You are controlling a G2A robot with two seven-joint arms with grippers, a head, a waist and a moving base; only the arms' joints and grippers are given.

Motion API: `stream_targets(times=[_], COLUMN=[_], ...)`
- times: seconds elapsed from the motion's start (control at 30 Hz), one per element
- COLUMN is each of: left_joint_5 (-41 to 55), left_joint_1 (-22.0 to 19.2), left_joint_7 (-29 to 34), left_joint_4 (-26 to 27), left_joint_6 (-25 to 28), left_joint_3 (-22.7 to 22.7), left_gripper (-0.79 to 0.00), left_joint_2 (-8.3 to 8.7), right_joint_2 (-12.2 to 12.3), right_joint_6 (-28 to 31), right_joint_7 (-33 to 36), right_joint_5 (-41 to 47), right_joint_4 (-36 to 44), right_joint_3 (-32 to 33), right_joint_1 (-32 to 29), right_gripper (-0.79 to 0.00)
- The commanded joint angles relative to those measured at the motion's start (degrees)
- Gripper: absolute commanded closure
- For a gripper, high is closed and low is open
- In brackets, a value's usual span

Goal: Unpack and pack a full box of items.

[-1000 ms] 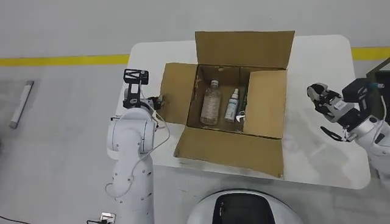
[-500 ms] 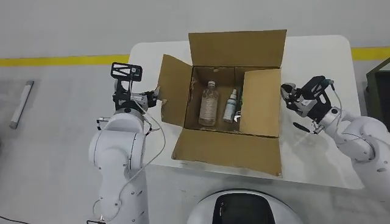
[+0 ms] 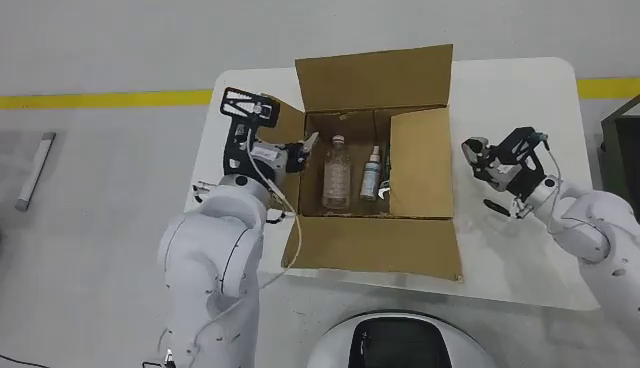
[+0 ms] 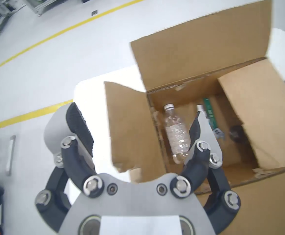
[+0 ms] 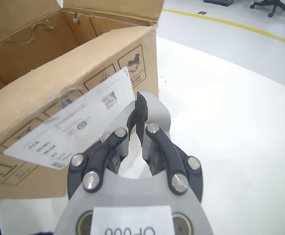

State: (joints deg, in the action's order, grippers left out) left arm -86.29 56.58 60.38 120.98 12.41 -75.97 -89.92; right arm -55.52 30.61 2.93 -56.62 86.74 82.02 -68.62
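An open cardboard box stands mid-table. A clear plastic bottle, a white spray bottle and a green item lie inside. My left gripper is open at the box's left side. The left flap leans outward below the gripper; contact cannot be told. My right gripper is shut on nothing. It hangs just off the box's right wall, which bears a white label.
The white table has free surface to the right of the box and at the far corners. The back flap stands tall. A small metal tool and a dark round thing lie on the box floor.
My left arm swung right to the box, and the left flap still leans outward, below the gripper. My right arm came in from the table's right edge. The box shifted left.
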Motion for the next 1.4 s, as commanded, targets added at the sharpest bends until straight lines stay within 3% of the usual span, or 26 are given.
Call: stream_targets(times=[0.0, 0.33, 0.43, 0.8, 0.87, 1.17, 1.37], left_joint_5=[3.53, 21.04, 19.76, 18.61, 19.08, 31.74, 39.02], left_joint_1=[-0.97, -7.61, -9.66, -10.15, -8.54, -7.75, -8.34], left_joint_7=[0.50, 3.41, 3.44, 3.18, 0.62, -1.72, -3.35], left_joint_4=[-2.31, -16.82, -19.78, -20.45, -20.75, -27.28, -32.47], left_joint_6=[-0.45, -5.27, -5.65, -5.60, -6.65, -14.19, -16.09], left_joint_3=[2.08, 12.25, 13.66, 13.83, 13.61, 10.87, 9.09], left_gripper=[-0.785, -0.785, -0.785, -0.785, -0.785, -0.785, -0.785], left_joint_2=[-0.21, -1.90, -2.00, -1.95, -1.88, -2.29, -2.36], right_joint_2=[0.33, 1.23, 1.29, 1.18, 1.10, 1.00, 0.86], right_joint_6=[0.90, 2.19, 3.05, 5.17, 5.96, 6.93, 7.22], right_joint_7=[-0.13, -1.87, -2.19, -2.18, -1.51, 0.87, 1.12], right_joint_5=[0.23, 3.92, 4.80, 6.61, 8.34, 6.61, 5.75], right_joint_4=[0.43, 7.22, 9.09, 12.35, 12.04, 11.82, 11.60], right_joint_3=[2.15, 11.56, 12.94, 14.15, 13.53, 12.02, 11.04], right_joint_1=[-2.22, -12.01, -13.61, -14.85, -14.59, -13.72, -13.63], right_gripper=[0.000, 0.000, 0.000, 0.000, 0.000, 0.000, 0.000])
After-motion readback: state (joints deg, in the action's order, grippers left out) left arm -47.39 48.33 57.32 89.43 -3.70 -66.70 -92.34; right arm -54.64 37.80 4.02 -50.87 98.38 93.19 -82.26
